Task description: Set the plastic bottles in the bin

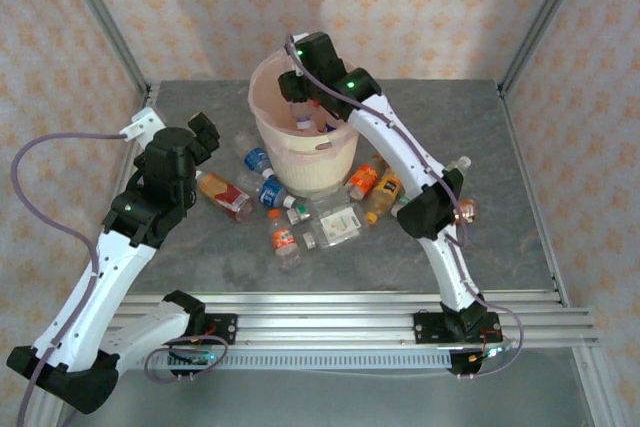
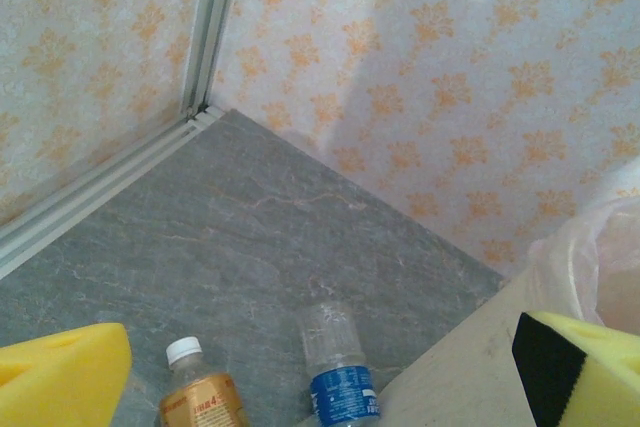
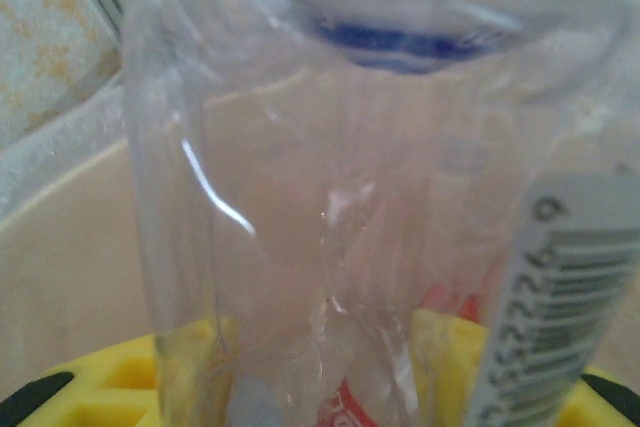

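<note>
The right fingers (image 3: pixel 130 387) clench a clear bottle (image 3: pixel 300 177) at the mouth of the bin (image 1: pixel 300 162). Thin-walled and seemingly empty, it should be light, crushable and slick, best held mid-body. The left fingers (image 2: pixel 60 377) hang released above more bottles (image 1: pixel 225 195) lying on the worktop (image 1: pixel 480 147) beside the bin.

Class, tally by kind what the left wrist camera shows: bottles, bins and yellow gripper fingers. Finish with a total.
Bottles: 2
Bin: 1
Yellow fingers: 2
Total: 5
</note>
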Motion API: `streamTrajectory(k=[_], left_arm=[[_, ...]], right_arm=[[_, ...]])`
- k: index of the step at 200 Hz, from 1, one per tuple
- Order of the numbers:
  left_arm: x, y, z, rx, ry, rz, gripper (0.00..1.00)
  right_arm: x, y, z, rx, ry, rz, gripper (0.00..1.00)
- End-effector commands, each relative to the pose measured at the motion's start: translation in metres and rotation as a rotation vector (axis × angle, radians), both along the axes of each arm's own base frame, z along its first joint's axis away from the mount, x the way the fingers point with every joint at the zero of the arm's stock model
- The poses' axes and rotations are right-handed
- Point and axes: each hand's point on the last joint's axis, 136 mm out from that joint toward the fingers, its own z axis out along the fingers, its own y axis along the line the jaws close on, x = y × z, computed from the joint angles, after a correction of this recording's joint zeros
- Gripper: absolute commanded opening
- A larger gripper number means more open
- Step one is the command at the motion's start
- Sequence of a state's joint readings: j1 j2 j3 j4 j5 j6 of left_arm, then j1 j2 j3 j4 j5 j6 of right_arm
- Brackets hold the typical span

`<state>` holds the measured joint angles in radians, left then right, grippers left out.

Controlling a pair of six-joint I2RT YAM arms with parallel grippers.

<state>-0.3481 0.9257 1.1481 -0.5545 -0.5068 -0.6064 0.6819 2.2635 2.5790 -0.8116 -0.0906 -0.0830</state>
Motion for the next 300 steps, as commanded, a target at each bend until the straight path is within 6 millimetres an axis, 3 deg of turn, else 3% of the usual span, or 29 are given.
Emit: streamTrajectory(k=[1, 70, 155, 181, 206, 241, 270, 300], left_arm=[[-0.002, 0.005, -0.011, -0.006, 0.040, 0.024, 1.00], [0.006, 0.003, -0.016, -0.010, 0.060, 0.019, 1.00], [0.003, 0.009, -0.024, 0.018, 0.088, 0.049, 1.00], [0.004, 0.009, -0.028, 0.021, 0.102, 0.051, 1.00], [0.005, 0.009, -0.032, 0.025, 0.115, 0.056, 1.00], [0.007, 0.010, -0.034, 0.023, 0.120, 0.065, 1.00], [0.008, 0.011, -0.035, 0.025, 0.126, 0.071, 1.00], [0.007, 0.018, -0.045, 0.014, 0.160, 0.093, 1.00]], right_arm=[[-0.004, 0.000, -0.007, -0.042, 0.014, 0.045, 0.47], [-0.011, 0.001, -0.052, -0.151, 0.101, 0.109, 0.48], [-0.005, 0.004, -0.080, -0.209, 0.123, 0.133, 0.61], [-0.005, 0.004, -0.085, -0.218, 0.129, 0.133, 0.71], [-0.003, 0.003, -0.083, -0.222, 0.121, 0.126, 0.82], [-0.002, 0.001, -0.073, -0.219, 0.097, 0.118, 0.86], [-0.002, -0.001, -0.053, -0.199, 0.061, 0.110, 0.89], [-0.003, -0.005, -0.019, -0.169, -0.005, 0.094, 0.93]])
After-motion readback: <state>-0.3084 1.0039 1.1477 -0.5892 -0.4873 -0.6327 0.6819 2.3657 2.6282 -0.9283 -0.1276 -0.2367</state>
